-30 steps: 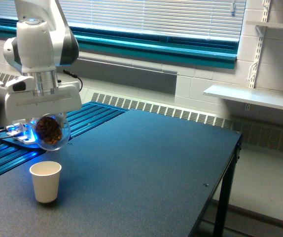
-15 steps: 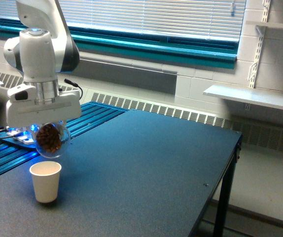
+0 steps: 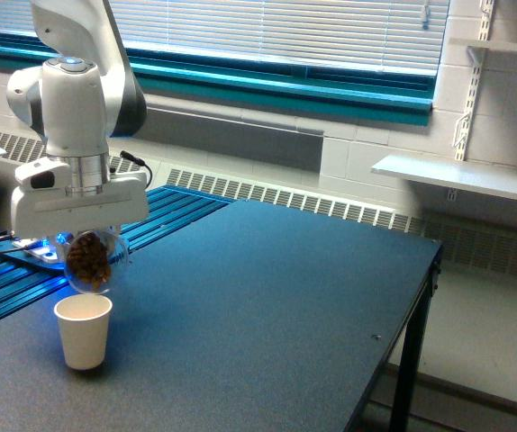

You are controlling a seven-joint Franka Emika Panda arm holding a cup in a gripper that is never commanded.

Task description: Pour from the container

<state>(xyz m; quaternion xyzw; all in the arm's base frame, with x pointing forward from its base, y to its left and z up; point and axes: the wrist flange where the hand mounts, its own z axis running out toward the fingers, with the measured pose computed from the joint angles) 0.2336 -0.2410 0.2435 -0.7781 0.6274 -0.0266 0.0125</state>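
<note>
Arm (image 3: 74,81): white shell, dark grey joint sections.
Gripper (image 3: 83,238): white body, small black mark at its 9 o'clock end.
Container (image 3: 89,261): clear, see-through; brown pieces inside.
Paper cup (image 3: 84,331): plain white, at 6 o'clock of the container.
Surface (image 3: 267,306): dark blue-grey, finely speckled; black edge and legs.
Ribbed panel (image 3: 164,211): teal-blue with dark stripes, bright blue glow at 9 o'clock.
Blinds (image 3: 276,27): white slats over a teal sill.
Wall (image 3: 502,108): white block; white shelves.
</note>
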